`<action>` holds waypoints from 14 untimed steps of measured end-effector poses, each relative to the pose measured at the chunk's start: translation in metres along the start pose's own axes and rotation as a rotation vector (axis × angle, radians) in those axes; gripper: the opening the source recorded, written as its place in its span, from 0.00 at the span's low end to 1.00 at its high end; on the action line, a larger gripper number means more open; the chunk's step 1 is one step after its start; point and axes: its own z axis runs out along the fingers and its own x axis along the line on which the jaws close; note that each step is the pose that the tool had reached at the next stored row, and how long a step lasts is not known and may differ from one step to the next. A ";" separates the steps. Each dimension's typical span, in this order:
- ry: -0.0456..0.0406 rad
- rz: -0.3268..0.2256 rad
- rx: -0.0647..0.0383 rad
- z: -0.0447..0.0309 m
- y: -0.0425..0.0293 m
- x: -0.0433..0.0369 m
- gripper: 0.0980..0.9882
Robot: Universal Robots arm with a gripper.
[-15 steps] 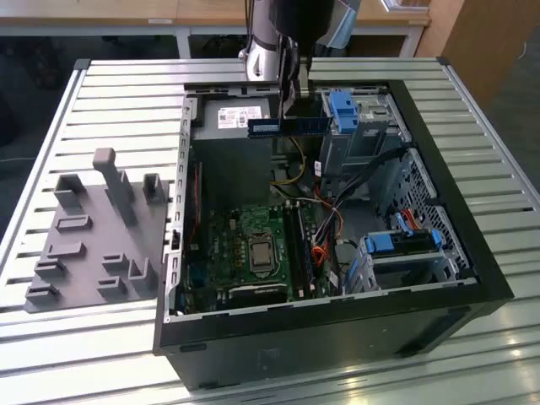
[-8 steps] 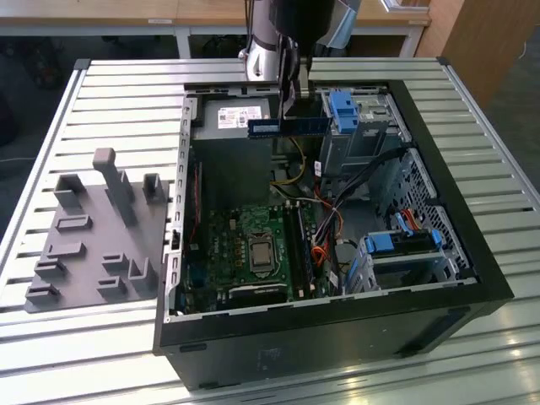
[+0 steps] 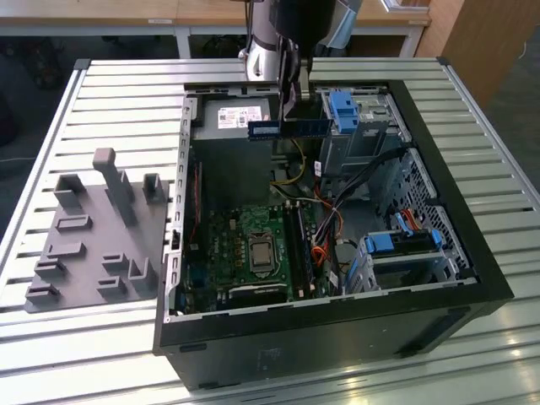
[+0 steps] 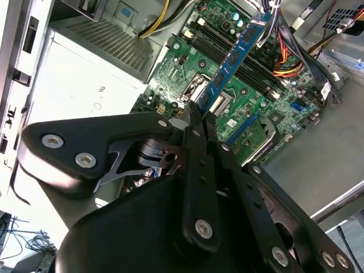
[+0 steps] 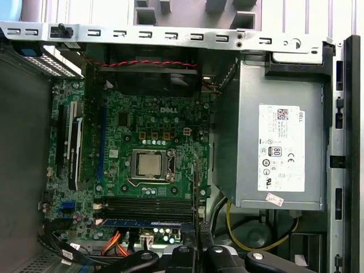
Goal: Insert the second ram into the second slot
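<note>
The arm (image 3: pixel 270 38) hangs vertical, gripper (image 3: pixel 294 112) pointing down (fingers (image 4: pixel 196 149) pinched on the second ram (image 3: pixel 266 128))

On my screen the exterior view is evenly bright, lit from above; the slatted metal table (image 3: pixel 110 93) shines pale with mild glare, while the open computer case (image 3: pixel 337 346) sits darker inside, its walls shading the motherboard (image 3: pixel 245 228). In the second wrist view the gripper (image 4: pixel 196 116) is a black mass with small highlights on its bolts, and the second ram (image 4: pixel 235 57) it clamps is well lit. In the first wrist view the power supply (image 5: pixel 273 142) looks palest, almost washed out.
</note>
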 end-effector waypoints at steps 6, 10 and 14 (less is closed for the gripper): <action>0.0001 0.000 0.000 -0.0001 0.0000 0.0018 0.04; 0.0001 0.000 0.000 -0.0001 0.0001 0.0034 0.04; 0.0001 0.000 0.000 -0.0001 0.0001 0.0048 0.04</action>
